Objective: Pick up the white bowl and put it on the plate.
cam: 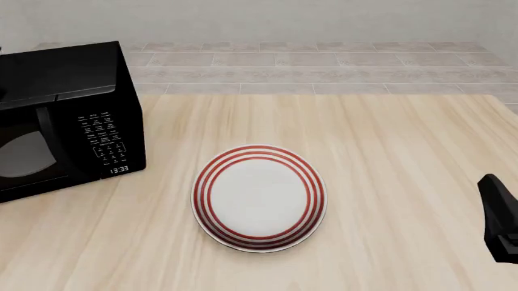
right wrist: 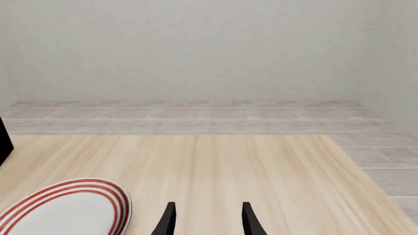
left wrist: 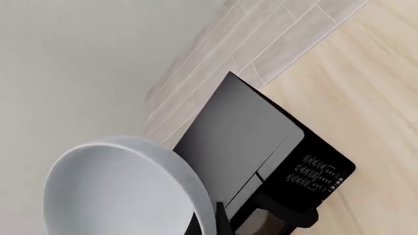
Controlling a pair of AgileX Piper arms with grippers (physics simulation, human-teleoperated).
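Plate (cam: 259, 197) sits on the table (cam: 389, 139) at mid-width, toward the near edge; microwave (cam: 65, 115) stands at the far left, a little behind it and apart from it. Right arm (cam: 501, 218) at the near right edge, well right of the plate. In the left wrist view the bowl (left wrist: 124, 191) is in front of the microwave, above it.

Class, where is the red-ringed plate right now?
In the front view the plate lies flat near the table's middle, to the right of the black microwave; nothing sits on it.
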